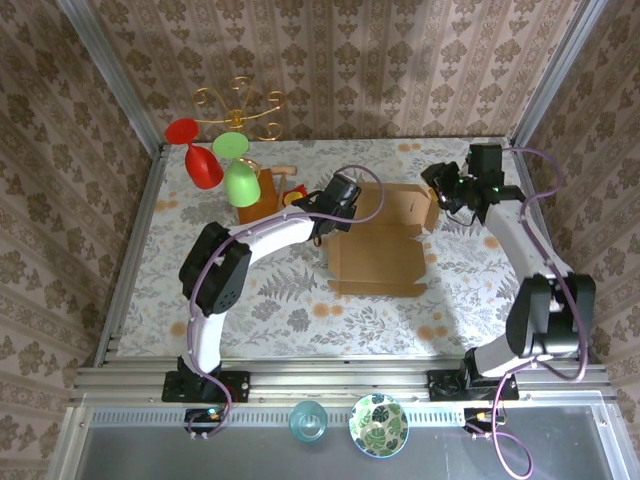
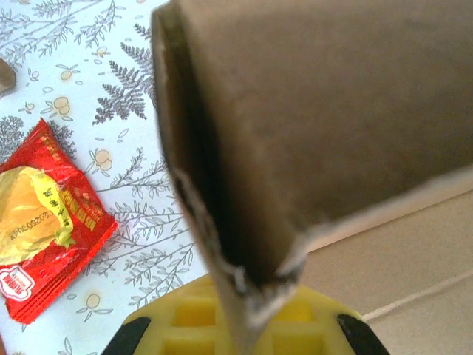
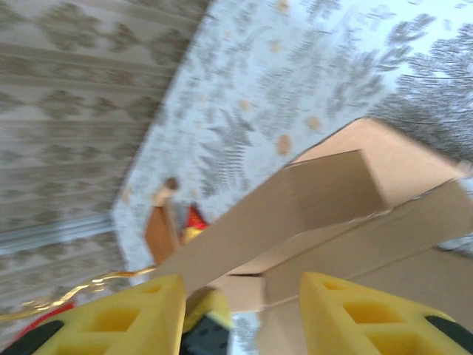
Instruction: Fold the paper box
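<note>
At the middle of the table (image 1: 250, 300), the paper box (image 1: 378, 262) is seen lying partly formed. A flat panel is spread toward the near edge, while on the far half walls and flaps are raised into a shallow tray shape. The flat panel is not closed over that tray, and no tabs are seen tucked into slots. The job is therefore judged to be around its middle, with the walls being set up and the closing not yet done.

The left gripper (image 1: 335, 207) is placed at the box's far left corner. In the left wrist view it is shown clamped tight on a raised cardboard flap (image 2: 318, 111), whose ragged edge is pinched between the yellow pads (image 2: 185, 325). A red snack packet (image 2: 44, 229) is seen on the cloth beside it, apart from the box.

The right gripper (image 1: 445, 190) is held at the box's far right corner. Its yellow fingers (image 3: 111, 318) are shown parted, with a cardboard wall lying within or just beyond the gap. Whether that wall is touched cannot be told, as the view is blurred.

What is left is judged to be this: the remaining side flaps are to be folded in, the flat panel brought over, and its tabs seated. The raised left flap is likely to spring back if it is released before being locked.
</note>
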`<act>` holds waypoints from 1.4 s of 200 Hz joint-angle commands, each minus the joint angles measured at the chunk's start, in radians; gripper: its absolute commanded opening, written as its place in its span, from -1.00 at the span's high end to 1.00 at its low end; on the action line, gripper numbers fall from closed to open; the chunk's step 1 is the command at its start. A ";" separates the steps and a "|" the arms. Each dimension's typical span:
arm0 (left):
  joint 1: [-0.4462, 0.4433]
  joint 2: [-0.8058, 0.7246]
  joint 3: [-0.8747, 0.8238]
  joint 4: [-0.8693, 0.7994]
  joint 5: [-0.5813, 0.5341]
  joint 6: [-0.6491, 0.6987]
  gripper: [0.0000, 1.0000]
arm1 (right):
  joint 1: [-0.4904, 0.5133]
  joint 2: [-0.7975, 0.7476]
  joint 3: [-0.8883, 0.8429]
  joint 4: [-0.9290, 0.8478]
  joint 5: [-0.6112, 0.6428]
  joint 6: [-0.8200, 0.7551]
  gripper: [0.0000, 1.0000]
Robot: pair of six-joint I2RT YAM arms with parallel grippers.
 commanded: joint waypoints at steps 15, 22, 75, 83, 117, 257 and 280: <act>0.006 -0.025 0.034 -0.179 0.043 -0.034 1.00 | -0.003 0.092 0.054 -0.121 -0.003 -0.131 0.11; 0.004 -0.027 0.035 -0.185 0.045 -0.035 1.00 | -0.003 0.109 0.065 -0.133 -0.007 -0.143 0.11; 0.007 -0.032 0.032 -0.200 0.050 -0.039 1.00 | -0.003 0.139 0.080 -0.115 -0.047 -0.163 0.04; 0.009 -0.032 0.034 -0.203 0.052 -0.042 1.00 | -0.003 0.115 0.075 -0.108 -0.042 -0.156 0.00; 0.021 -0.026 0.046 -0.216 0.075 -0.073 1.00 | -0.013 -0.001 0.019 -0.136 0.039 -0.103 -0.02; 0.029 -0.019 0.075 -0.248 0.085 -0.080 1.00 | 0.109 -0.003 -0.444 0.266 0.194 -0.064 -0.19; 0.028 -0.023 0.074 -0.253 0.083 -0.080 1.00 | 0.107 0.063 -0.400 0.238 0.211 -0.095 -0.19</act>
